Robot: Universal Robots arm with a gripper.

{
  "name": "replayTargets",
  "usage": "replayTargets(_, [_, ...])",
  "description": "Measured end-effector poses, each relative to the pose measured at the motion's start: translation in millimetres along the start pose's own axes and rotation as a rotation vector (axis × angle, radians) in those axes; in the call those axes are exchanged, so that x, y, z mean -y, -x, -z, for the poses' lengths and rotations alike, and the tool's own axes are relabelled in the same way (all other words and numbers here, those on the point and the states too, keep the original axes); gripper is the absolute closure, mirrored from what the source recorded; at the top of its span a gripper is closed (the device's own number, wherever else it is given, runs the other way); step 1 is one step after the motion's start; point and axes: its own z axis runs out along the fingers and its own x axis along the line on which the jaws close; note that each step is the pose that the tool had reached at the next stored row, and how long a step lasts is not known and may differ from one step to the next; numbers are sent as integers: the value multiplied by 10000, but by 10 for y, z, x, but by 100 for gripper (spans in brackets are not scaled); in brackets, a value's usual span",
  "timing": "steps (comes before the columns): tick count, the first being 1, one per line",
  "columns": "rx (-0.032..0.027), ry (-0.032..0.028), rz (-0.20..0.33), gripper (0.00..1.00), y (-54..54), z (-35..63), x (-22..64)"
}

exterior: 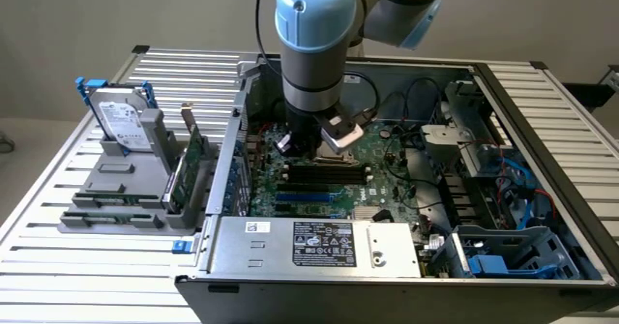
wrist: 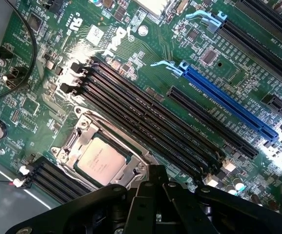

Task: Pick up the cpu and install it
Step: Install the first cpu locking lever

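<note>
Gripper (exterior: 307,148) is clenched, nothing between the fingers that I can see; in the wrist view its black linkage (wrist: 153,204) sits right next to the socket. I've got the arm (exterior: 312,41) hanging straight down into the open computer case (exterior: 541,121), over the motherboard (exterior: 387,179). The cpu (wrist: 101,162) is already lying flat in the socket frame (wrist: 85,127), silvery top plate up, seated square inside the frame, so my read is it's placed and let go. From the cpu, the black memory slots (wrist: 146,117) run off toward 2 o'clock in the wrist picture, the blue expansion slot (wrist: 229,105) beyond them. The silvery block in the exterior view, at the gripper's 3 o'clock, is part of the gripper itself, not the socket's metal cover. Can't tell if the fingers are pressing on the chip or the frame. Outside the case, around 9 o'clock from the gripper in the exterior view, the hard drive (exterior: 121,117) stands upright in a grey parts holder (exterior: 111,193) on the slatted table (exterior: 58,186), well apart, untouched.
</note>
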Motion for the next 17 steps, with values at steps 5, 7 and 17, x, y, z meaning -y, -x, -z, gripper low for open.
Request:
replayTargets(5, [57,22,-144,89,6,-18,-2])
replayTargets(7, [95,60,-200,89,8,-30,-3])
replayTargets(17, [138,149,-602,89,16,-69,-7])
